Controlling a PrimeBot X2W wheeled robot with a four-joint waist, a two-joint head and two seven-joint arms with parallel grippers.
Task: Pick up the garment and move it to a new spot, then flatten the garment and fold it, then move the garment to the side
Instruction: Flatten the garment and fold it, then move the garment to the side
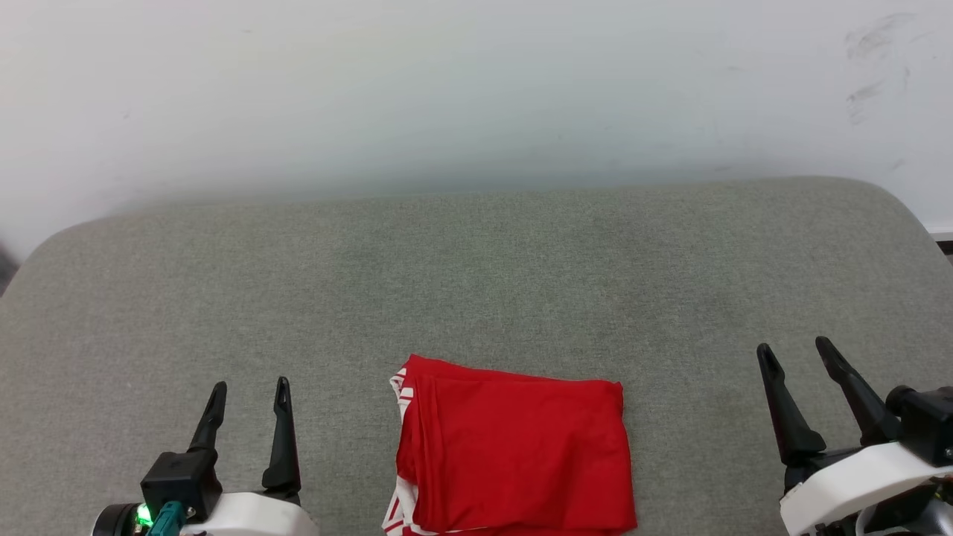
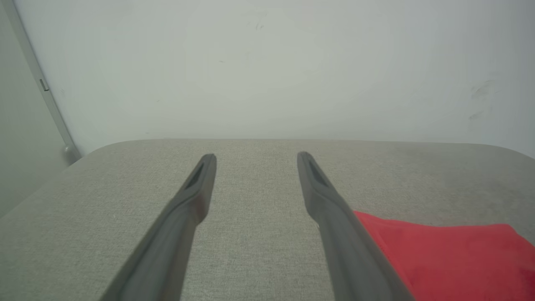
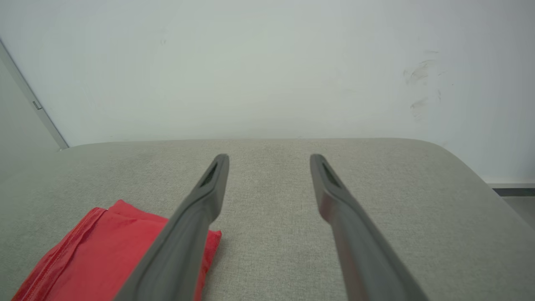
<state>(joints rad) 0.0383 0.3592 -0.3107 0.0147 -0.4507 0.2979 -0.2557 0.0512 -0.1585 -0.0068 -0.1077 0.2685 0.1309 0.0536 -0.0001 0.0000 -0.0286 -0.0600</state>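
The left hand (image 1: 251, 384) and right hand (image 1: 794, 345) are seen spread wide and empty; the folded red garment (image 1: 514, 454) is laid between them on the grey table (image 1: 476, 260).

Folded garment (image 1: 514, 454) — thin red cloth, matt and smooth, softly creased along the layered edges; trim (image 1: 402, 394) at its left edge striped red and white, of the same soft cloth. Beneath, padded surface (image 1: 476, 283): grey-green woven fabric, matt, finely grained, faintly mottled with darker patches. Behind, wall (image 1: 476, 89): pale painted finish, smooth and matt, marked with dark scuffs (image 1: 867, 93) at upper right. Long fingers of left gripper (image 1: 250, 384) and right gripper (image 1: 794, 346) — dark, smooth, plastic-looking, matt with a dull sheen in the wrist views; wrist housing (image 1: 849, 476) of white plastic, smooth and slightly glossy.
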